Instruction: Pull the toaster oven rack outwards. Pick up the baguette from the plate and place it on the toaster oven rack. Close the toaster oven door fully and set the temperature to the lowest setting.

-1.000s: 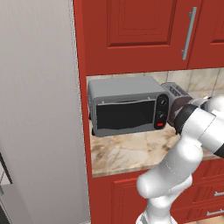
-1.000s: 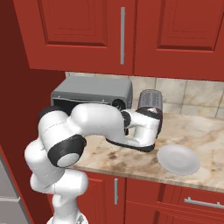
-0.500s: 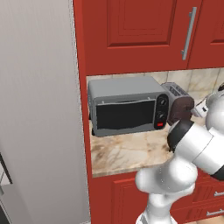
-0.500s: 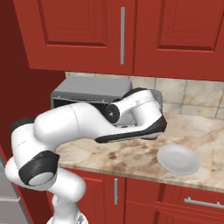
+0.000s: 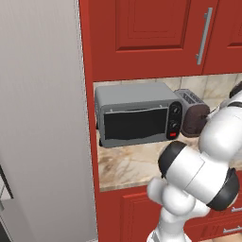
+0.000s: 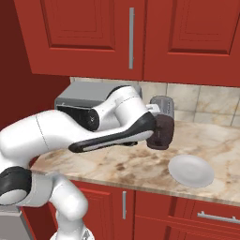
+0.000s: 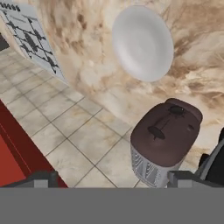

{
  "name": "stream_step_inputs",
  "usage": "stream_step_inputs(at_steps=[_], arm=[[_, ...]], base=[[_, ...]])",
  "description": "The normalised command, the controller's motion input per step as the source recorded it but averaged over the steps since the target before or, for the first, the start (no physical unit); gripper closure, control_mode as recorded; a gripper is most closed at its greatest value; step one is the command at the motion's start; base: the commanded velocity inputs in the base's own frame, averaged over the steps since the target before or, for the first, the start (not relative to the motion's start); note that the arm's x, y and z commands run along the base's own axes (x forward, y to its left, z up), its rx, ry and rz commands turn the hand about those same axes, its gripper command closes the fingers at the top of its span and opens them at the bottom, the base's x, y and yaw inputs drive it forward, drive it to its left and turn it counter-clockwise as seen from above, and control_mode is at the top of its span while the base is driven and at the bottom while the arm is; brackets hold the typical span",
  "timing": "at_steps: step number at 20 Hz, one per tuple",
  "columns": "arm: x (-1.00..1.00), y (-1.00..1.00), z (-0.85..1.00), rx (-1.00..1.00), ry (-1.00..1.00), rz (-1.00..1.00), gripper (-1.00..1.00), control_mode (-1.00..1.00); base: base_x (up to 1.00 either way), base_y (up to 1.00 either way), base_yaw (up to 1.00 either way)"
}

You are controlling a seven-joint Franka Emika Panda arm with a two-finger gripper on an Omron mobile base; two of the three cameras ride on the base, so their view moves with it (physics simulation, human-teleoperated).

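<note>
The toaster oven (image 5: 137,118) stands on the counter under the red cabinets. Its dark glass door (image 5: 134,124) lies flat against the front, with two black knobs (image 5: 175,109) and a red button (image 5: 172,135) to its right. The rack is hidden behind the door. In the right base view my arm covers most of the oven (image 6: 82,96). The white plate (image 6: 191,170) lies bare on the counter, also in the hand view (image 7: 142,43). The baguette is out of view. My gripper (image 7: 111,180) is open and holds nothing, just above the brown slot toaster (image 7: 164,135).
The slot toaster (image 5: 194,116) sits right beside the oven, against the tiled backsplash (image 7: 65,140). A light-grey cooktop with black grates (image 7: 30,39) lies farther along the counter. A grey tall panel (image 5: 42,118) walls off the left side. My elbow (image 5: 198,175) hangs in front of the counter edge.
My arm has swung away from the oven's knob side toward the right. The elbow has dropped low in front of the counter. The gripper stayed open.
</note>
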Motion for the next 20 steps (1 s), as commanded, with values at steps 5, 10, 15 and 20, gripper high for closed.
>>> stream_step_inputs(at_steps=[5, 10, 15, 20], arm=[[0.22, -0.13, 0.65, 0.00, 0.45, 0.09, -1.00, -1.00], [0.23, -0.13, -0.06, 0.13, 0.58, 0.27, -1.00, -1.00], [0.00, 0.07, -0.05, 0.23, 0.35, 0.20, -1.00, -1.00], [0.00, 0.40, 0.06, 0.01, 0.41, 0.25, -1.00, -1.00]], base=[[0.00, 0.00, 0.00], [0.00, 0.00, 0.00], [0.00, 0.00, 0.00], [0.00, 0.00, 0.00]])
